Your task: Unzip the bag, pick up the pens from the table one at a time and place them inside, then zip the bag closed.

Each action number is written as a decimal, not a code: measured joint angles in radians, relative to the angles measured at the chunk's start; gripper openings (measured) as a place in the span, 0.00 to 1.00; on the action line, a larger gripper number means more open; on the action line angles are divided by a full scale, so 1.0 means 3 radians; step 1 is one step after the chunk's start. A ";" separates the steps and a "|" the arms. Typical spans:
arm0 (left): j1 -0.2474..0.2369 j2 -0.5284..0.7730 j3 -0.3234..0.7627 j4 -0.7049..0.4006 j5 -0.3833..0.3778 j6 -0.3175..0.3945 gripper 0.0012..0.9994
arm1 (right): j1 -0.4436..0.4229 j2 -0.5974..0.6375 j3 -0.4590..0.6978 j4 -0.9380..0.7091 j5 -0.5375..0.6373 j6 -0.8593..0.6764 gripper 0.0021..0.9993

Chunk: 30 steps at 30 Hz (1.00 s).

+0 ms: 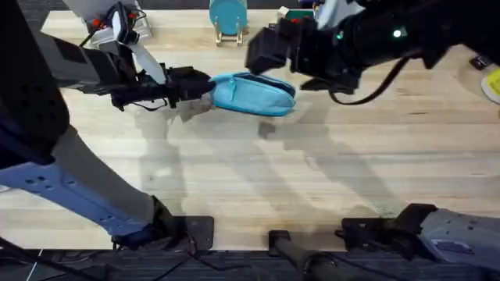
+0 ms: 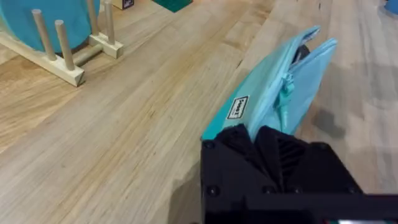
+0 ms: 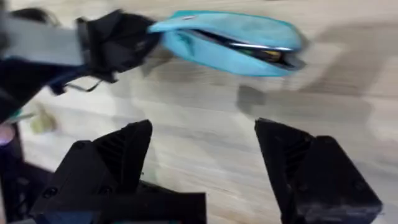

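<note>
The light blue bag (image 1: 254,94) lies toward the back of the table (image 1: 312,179), its left end pinched by my left gripper (image 1: 199,87), which is shut on the fabric (image 2: 258,134). In the right wrist view the bag (image 3: 230,40) hangs slightly above the wood with its zipper open. A silver-grey pen (image 3: 255,46) shows inside the slit, with something dark beside it. My right gripper (image 3: 202,134) stands open a short way from the bag, nothing between its fingers. In the overhead view it (image 1: 266,53) hovers just behind the bag.
A round teal disc on a wooden stand (image 1: 227,16) sits behind the bag at the table's back edge. A yellow item (image 1: 492,84) lies at the far right. Bare wood stretches from the bag to the front edge.
</note>
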 joint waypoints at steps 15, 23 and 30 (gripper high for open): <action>0.0000 0.0000 0.0000 -0.0001 0.0000 0.0000 0.04 | 0.0169 0.0152 -0.0276 0.0432 -0.0302 -0.0182 1.00; 0.0000 0.0000 0.0000 -0.0001 0.0000 0.0000 0.04 | 0.0388 0.0489 -0.0279 0.0814 -0.0116 -0.0309 1.00; 0.0000 0.0000 0.0000 -0.0001 0.0000 0.0000 0.04 | 0.0465 0.0688 -0.0279 0.1009 0.0048 -0.0343 1.00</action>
